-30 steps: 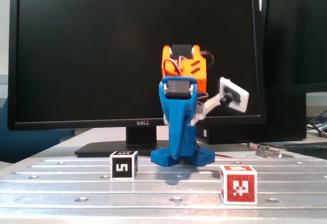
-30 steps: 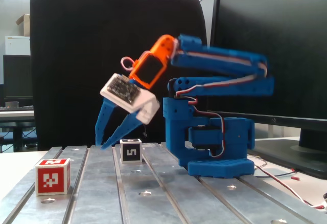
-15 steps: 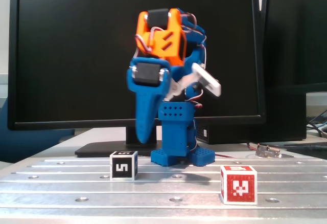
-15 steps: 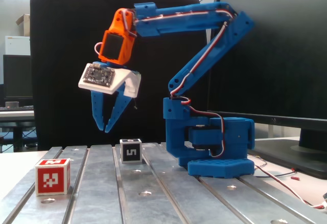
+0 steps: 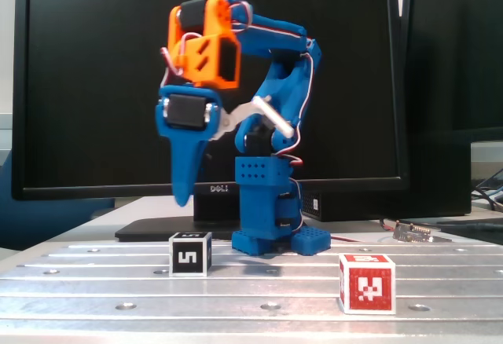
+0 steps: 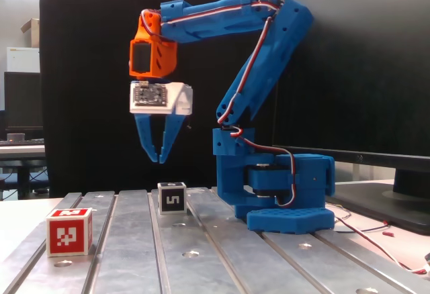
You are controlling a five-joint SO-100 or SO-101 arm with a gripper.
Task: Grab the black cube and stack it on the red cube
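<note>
The black cube stands on the metal slotted table, left of the arm's blue base; it also shows in the other fixed view. The red cube stands apart at the front right, and at the front left in the other fixed view. My gripper hangs pointing down, a short way above the black cube and touching nothing. Its blue fingertips sit almost together with nothing between them. In the front fixed view the gripper shows edge-on as one blade.
A large Dell monitor stands right behind the arm. Red and white cables and a small metal part lie on the table beside the base. Screw holes dot the flat strips between the table's slots.
</note>
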